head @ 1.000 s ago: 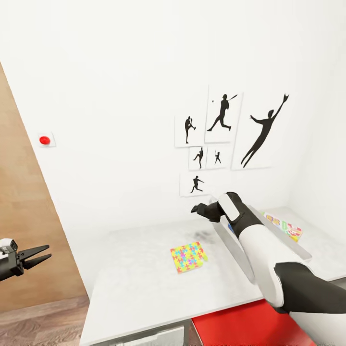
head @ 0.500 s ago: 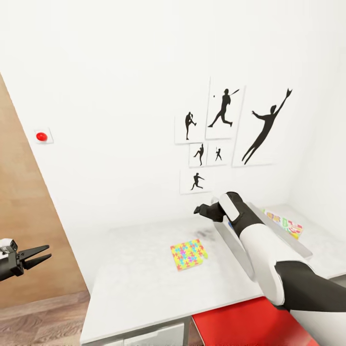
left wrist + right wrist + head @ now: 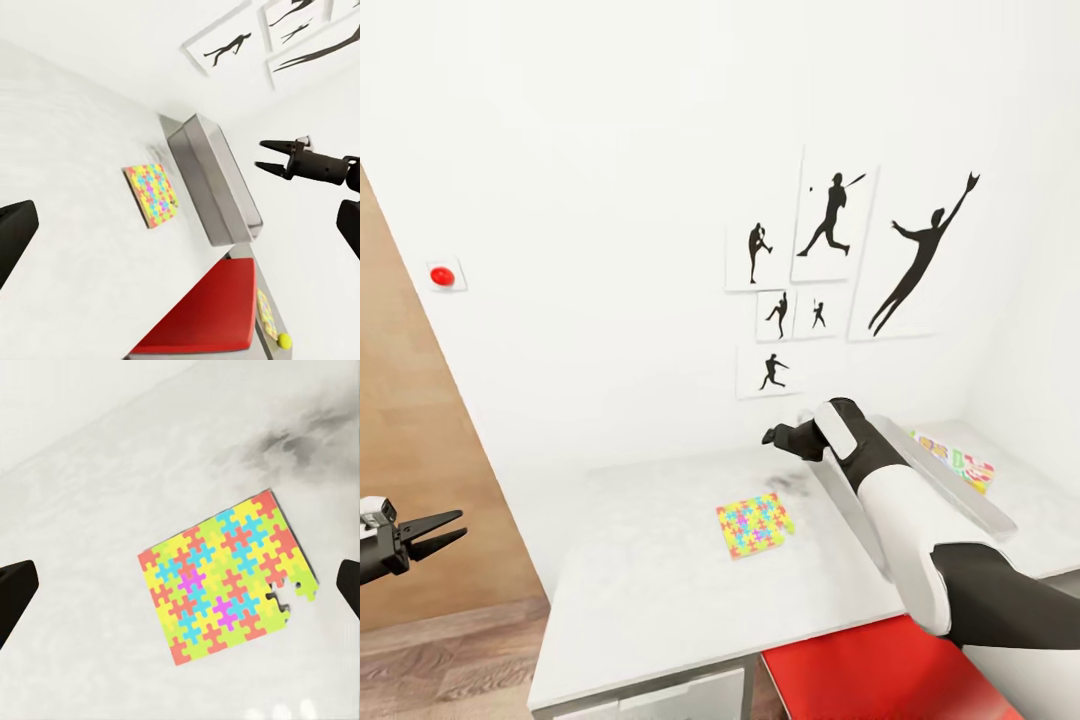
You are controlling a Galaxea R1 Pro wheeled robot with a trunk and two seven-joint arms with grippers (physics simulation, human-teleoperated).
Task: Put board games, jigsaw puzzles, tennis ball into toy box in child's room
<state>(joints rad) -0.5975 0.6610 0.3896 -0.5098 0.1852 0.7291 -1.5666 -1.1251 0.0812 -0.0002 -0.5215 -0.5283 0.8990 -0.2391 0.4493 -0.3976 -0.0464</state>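
While the right gripper [image 3: 770, 436] hovers over the surface [image 3: 650, 590] with jaws spread wide and empty, 1 jigsaw puzzle [image 3: 754, 526] lies flat at about 7 o'clock from it in the head view, just below and nearer the robot. The left gripper [image 3: 448, 529] (also parted, holding nothing) hangs well apart. The toy box [image 3: 960, 495] is partly hidden by the right arm; a board game [image 3: 958, 466] peeks behind.

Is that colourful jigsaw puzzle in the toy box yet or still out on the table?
Out. The jigsaw puzzle lies flat on the table beside the toy box, untouched by the open right gripper.
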